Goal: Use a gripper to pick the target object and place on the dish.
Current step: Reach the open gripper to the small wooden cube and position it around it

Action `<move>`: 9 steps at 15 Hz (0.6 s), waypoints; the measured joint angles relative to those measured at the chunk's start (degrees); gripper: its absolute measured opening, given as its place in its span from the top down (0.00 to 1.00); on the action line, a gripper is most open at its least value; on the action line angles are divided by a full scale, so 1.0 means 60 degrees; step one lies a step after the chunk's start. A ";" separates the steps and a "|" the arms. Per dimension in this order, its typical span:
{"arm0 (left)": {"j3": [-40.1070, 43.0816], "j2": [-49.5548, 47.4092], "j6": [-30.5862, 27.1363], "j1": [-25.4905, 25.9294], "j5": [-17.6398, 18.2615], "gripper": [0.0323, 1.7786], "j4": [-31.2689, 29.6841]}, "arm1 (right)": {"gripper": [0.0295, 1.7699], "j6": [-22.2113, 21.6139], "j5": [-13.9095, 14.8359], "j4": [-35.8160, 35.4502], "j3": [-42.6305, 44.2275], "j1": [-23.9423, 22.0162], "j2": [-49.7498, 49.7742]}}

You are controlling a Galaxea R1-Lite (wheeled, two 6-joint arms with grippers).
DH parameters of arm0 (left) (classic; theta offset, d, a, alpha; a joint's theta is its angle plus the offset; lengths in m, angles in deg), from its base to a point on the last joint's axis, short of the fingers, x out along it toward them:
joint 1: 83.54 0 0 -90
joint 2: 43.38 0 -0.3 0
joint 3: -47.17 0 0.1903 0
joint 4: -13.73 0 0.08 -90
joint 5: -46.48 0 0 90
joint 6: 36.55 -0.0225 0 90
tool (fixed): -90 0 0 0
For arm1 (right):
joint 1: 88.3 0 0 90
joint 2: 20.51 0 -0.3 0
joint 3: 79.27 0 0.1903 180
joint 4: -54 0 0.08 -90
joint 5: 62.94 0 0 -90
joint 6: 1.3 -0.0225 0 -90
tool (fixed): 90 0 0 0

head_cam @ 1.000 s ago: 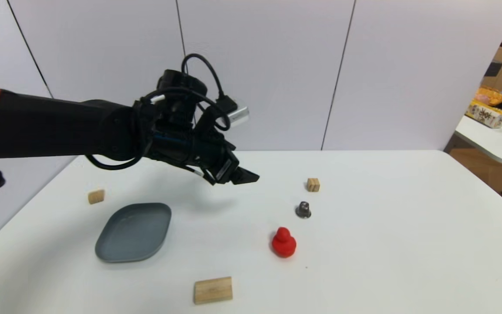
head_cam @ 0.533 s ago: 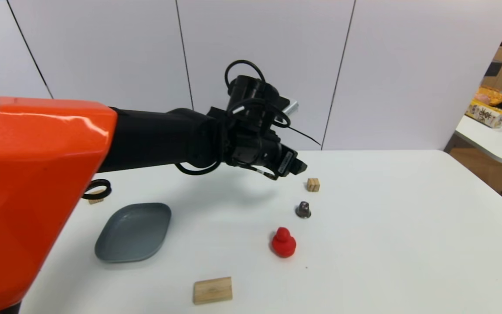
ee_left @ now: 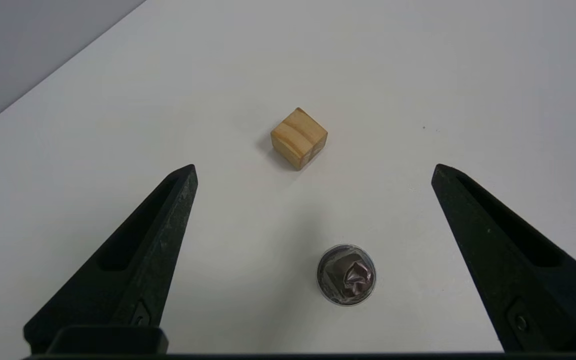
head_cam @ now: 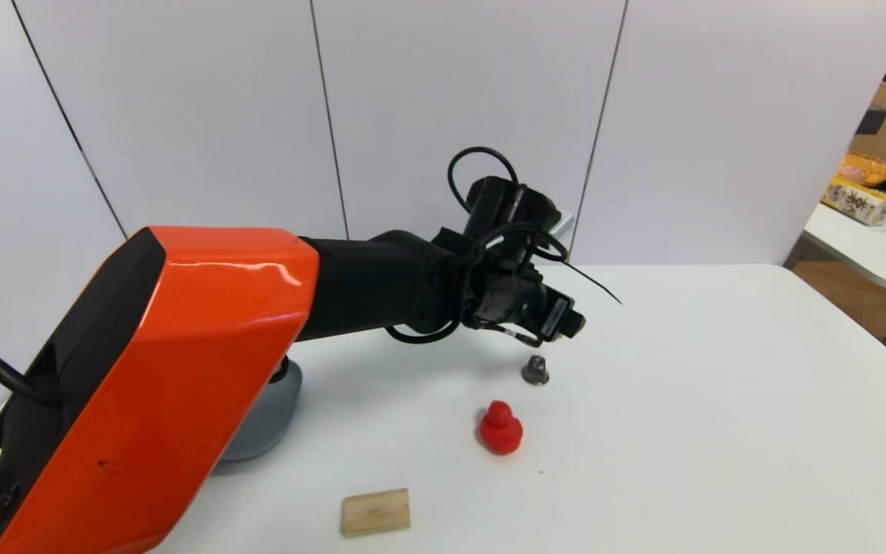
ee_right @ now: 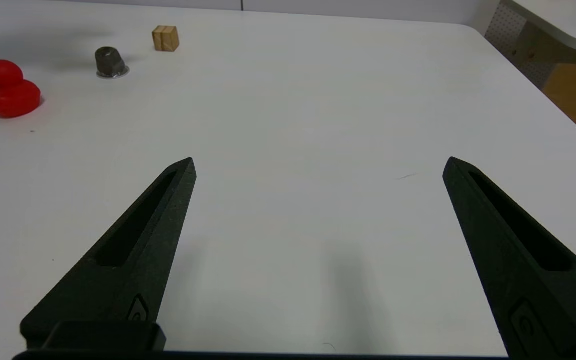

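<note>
We are holding our left tool [ee_left: 314,167] above the far part of the white table [head_cam: 681,400], its fingers standing wide apart with nothing between them. Under it the small wooden cube [ee_left: 299,139] is sitting on the table, apart from both fingertips, and in the head view the tool is hiding it from us. Just beside the cube, a small dark metallic cup-shaped piece [head_cam: 536,370] is resting on the table, nearer to us. Nearer still, we are seeing a red rounded figure [head_cam: 501,428] (it is looking rather like a toy duck). The larger rectangular wooden block [head_cam: 375,513] is lying flat at the near side of the table. Our orange-and-black left arm [head_cam: 204,369] is reaching across from the left, covering much of the blue-grey dish [head_cam: 262,423], whose right part is showing beyond it, well apart from the cube. Our right tool [ee_right: 319,159] is waiting idle over the right part of the table, its fingers also spread wide, with nothing between them.
</note>
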 joint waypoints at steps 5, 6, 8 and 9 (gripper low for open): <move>-0.0024 0.0368 -0.0317 -0.0059 0.0136 0.05 -0.0853 | 0.03 0.0000 0.0000 -0.0002 0.0000 0.0000 0.0000; -0.0024 0.0475 -0.0453 -0.0059 0.0341 0.05 -0.1101 | 0.03 -0.0004 0.0004 -0.0002 0.0000 0.0000 0.0000; -0.0024 0.0673 -0.0496 -0.0043 0.1109 0.05 -0.1252 | 0.03 0.0000 0.0004 -0.0002 0.0000 0.0000 0.0000; -0.0024 0.0782 -0.0492 -0.0010 0.1629 0.05 -0.1335 | 0.03 -0.0004 0.0000 -0.0002 0.0000 0.0000 0.0000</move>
